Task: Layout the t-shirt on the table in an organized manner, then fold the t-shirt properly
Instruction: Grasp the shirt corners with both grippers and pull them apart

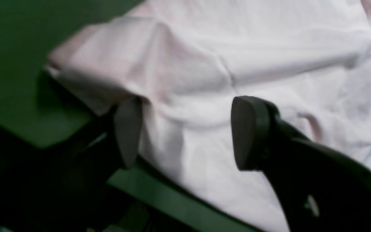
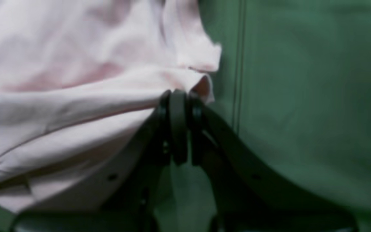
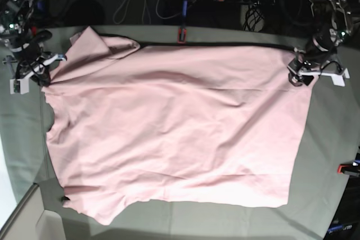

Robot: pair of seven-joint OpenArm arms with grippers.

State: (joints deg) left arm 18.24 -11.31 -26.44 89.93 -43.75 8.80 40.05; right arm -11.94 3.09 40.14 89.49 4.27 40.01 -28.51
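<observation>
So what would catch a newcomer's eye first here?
The pink t-shirt spread wide over most of the table. Then the two arms at its far corners: the right gripper pinched shut on a hem, the left gripper open above the cloth.

- Base view: high overhead, looking down on the whole surface.
- Left wrist view: close behind its pincer, over t-shirt edge (blurred).
- Right wrist view: likewise close; both patches appear in base view.
</observation>
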